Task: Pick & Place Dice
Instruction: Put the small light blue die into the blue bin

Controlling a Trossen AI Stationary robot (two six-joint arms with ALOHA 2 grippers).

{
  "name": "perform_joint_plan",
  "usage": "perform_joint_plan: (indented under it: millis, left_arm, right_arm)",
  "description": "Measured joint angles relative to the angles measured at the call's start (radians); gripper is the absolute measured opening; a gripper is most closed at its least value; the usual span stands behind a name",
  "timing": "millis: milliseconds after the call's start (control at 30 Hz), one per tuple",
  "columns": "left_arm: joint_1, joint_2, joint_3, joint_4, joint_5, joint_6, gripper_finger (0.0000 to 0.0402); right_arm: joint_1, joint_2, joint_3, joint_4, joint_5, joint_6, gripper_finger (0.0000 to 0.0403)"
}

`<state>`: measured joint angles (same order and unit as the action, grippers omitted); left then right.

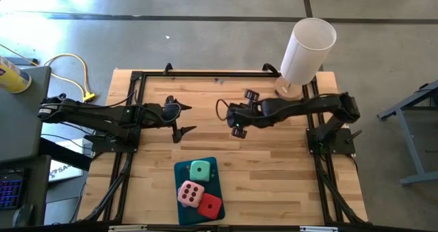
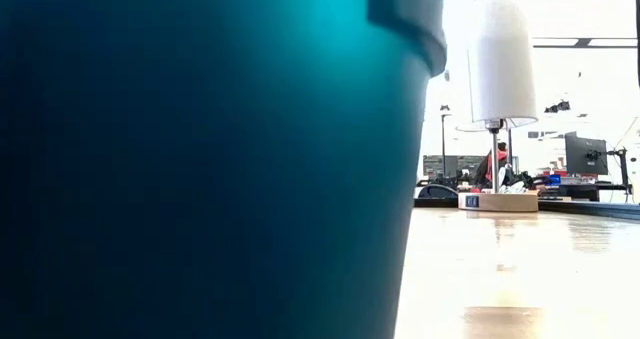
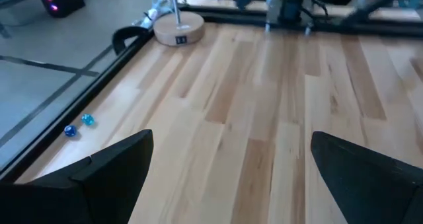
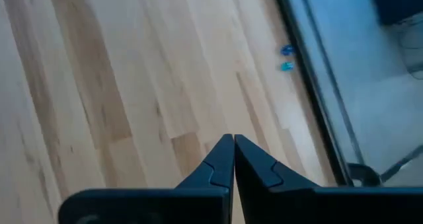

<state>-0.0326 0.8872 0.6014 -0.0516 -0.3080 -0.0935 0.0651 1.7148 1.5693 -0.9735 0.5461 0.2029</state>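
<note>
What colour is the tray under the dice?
Teal; the tray shows best in the high view.

Bright backlight washes out the low view behind a blurred teal tray (image 2: 200,159)

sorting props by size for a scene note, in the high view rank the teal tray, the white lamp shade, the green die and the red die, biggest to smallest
1. white lamp shade, though it stands nearer the camera, so this is unsure
2. teal tray
3. red die and green die: they look alike, no ranking
</note>
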Motion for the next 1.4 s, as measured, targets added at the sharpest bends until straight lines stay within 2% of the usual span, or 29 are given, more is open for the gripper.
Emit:
perform_joint_plan:
  millis: [200,467,633,767,900,1133,1267,1400]
  left_arm:
    - [0.0,0.013,0.0,0.052,-0.005,-0.012,0.04]
    - [0.0,0.014,0.0,0.181,-0.002,0.084,0.0391]
    - [0.029,0.014,0.02,0.241,0.006,0.115,0.0366]
    - [0.07,0.013,0.05,0.275,-0.051,0.133,0.0345]
    - [0.097,0.013,0.05,0.338,-0.064,0.216,0.0331]
    - [0.109,0.014,0.05,0.42,-0.054,0.313,0.0323]
    - [0.115,0.014,0.051,0.46,-0.077,0.253,0.0312]
    - [0.153,0.015,0.051,0.462,-0.079,0.161,0.027]
  right_arm:
    - [0.09,-0.083,-0.084,-0.046,0.123,0.151,0.0003]
    - [0.194,-0.297,-0.332,-0.043,0.13,0.457,0.0004]
    - [0.277,-0.416,-0.463,-0.028,0.208,0.635,0.0004]
    - [0.324,-0.469,-0.536,-0.018,0.207,0.736,0.0004]
    - [0.359,-0.478,-0.566,-0.017,0.208,0.784,0.0004]
    - [0.405,-0.478,-0.574,-0.017,0.216,0.766,0.0004]
    - [0.423,-0.478,-0.574,-0.039,0.222,0.764,0.0004]
    - [0.435,-0.478,-0.574,-0.084,0.22,0.781,0.0004]
